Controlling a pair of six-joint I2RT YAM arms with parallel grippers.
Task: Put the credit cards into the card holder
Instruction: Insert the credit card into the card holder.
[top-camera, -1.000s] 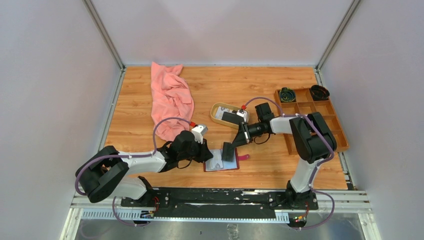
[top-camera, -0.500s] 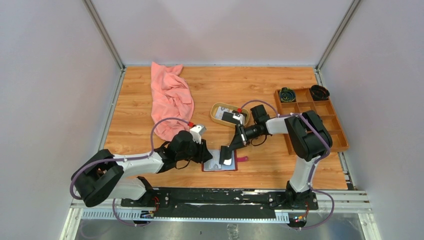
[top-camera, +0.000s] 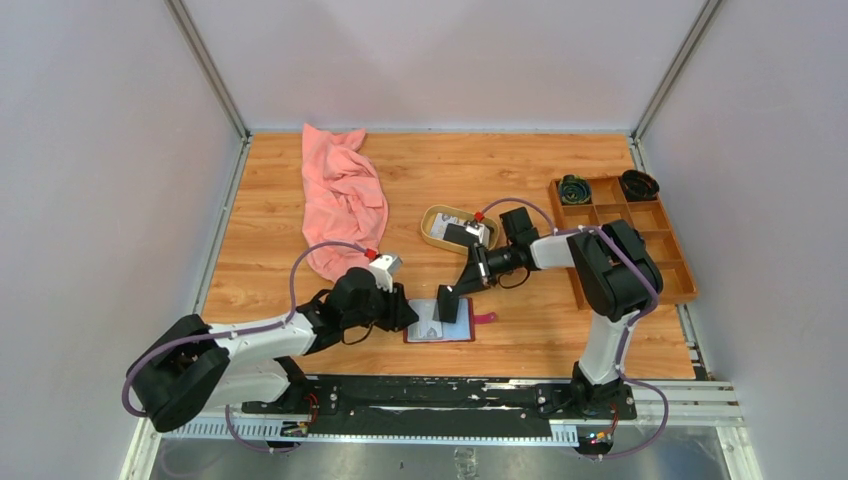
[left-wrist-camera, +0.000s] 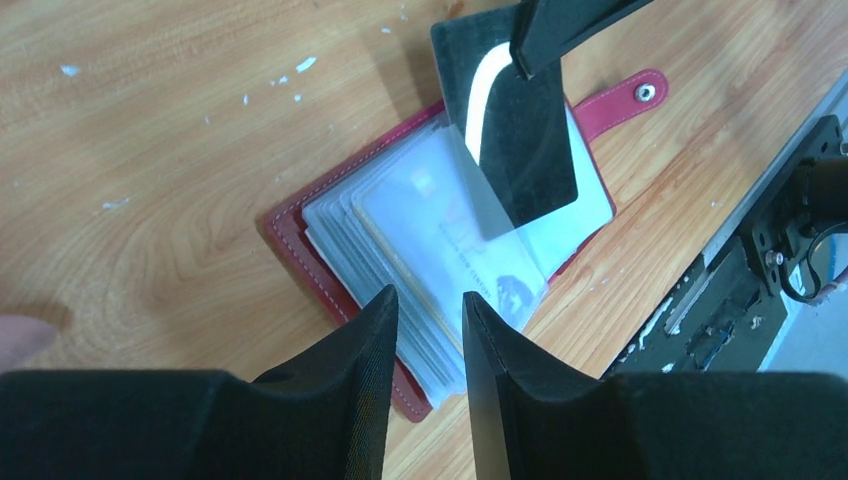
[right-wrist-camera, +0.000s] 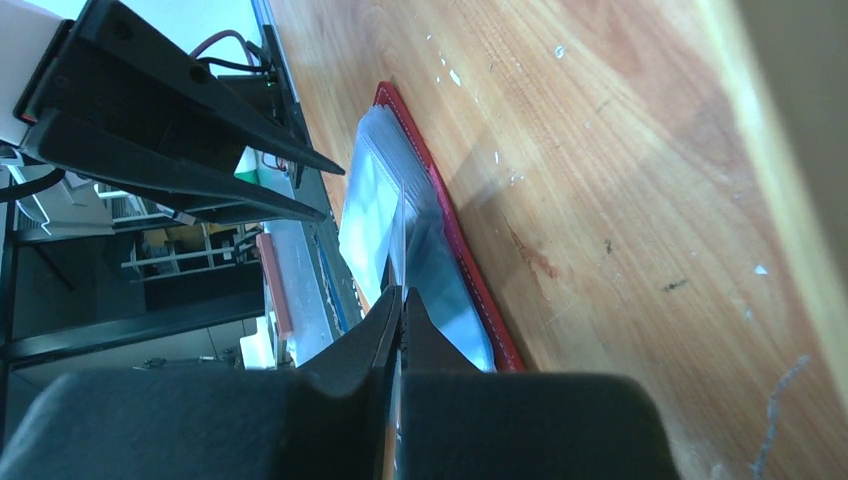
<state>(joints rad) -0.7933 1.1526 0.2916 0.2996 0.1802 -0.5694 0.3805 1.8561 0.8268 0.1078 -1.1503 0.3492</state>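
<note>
The dark red card holder (top-camera: 458, 333) lies open on the table, its clear sleeves fanned out (left-wrist-camera: 300, 238). My right gripper (top-camera: 463, 284) is shut on the top edge of a black credit card (top-camera: 447, 302), tilted with its lower end against a clear sleeve (left-wrist-camera: 515, 135). In the right wrist view the card is edge-on between the shut fingers (right-wrist-camera: 402, 296), above the holder (right-wrist-camera: 452, 235). My left gripper (left-wrist-camera: 430, 312) is open at the holder's left corner, nothing between its fingers. More credit cards (top-camera: 463, 234) lie in the tan dish.
The oval tan dish (top-camera: 430, 226) sits just behind the holder. A brown compartment tray (top-camera: 655, 250) with dark coiled items stands at the right edge. A pink cloth (top-camera: 340, 195) lies at the back left. The black base rail (left-wrist-camera: 760, 250) runs close by the holder.
My left gripper's jaws have spread apart and the arm has drawn back to the left. My right gripper has moved the black card slightly left over the open holder.
</note>
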